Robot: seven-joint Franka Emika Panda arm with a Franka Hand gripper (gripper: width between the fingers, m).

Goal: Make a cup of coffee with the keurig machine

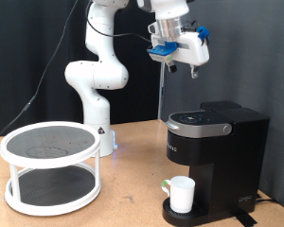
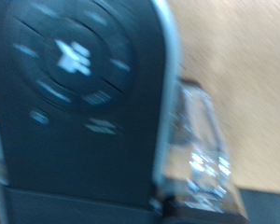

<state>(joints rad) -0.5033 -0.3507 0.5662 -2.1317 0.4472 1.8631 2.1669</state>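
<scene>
The black Keurig machine stands on the table at the exterior view's right, with its lid down. The white cup stands upright on the machine's round drip base, under the spout. My gripper hangs high above the machine, well clear of the lid, and nothing shows between its fingers. The blurred wrist view looks down on the machine's lid with its ring of buttons and silver rim. A clear, glassy part shows beside the machine there. No fingers show in the wrist view.
A white round two-tier rack stands at the exterior view's left. The robot's base is behind it. A dark curtain closes off the back. A thin cable hangs from the hand.
</scene>
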